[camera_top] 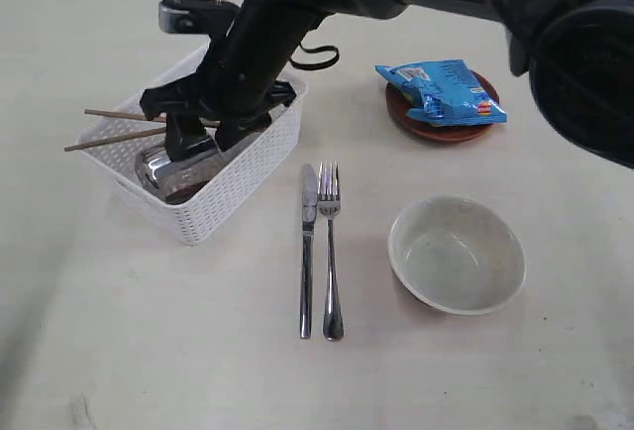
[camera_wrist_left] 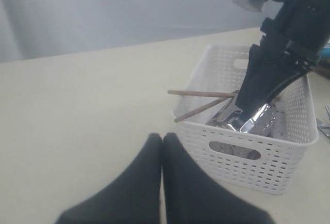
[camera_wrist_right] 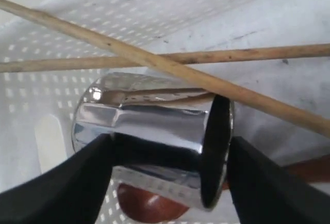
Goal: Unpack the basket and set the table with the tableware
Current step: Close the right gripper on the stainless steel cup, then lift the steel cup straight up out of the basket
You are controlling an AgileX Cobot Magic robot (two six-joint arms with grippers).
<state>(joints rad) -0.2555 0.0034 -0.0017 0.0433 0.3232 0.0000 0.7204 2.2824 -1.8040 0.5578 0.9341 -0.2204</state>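
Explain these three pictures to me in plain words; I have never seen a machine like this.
It is a robot with two arms, each ending in an end effector. One picture looks over the table; the other two come from cameras on the wrists. The right end effector is down in the white basket, its fingers open either side of a steel cup lying on its side, not yet gripped. Two chopsticks stick out of the basket. The left end effector is shut, holding nothing. Already laid out: knife, fork, bowl, and a plate under a blue snack packet.

Table (camera_top: 149,351): basket (camera_top: 238,187), cutlery, bowl (camera_top: 456,255), plate (camera_top: 436,128).
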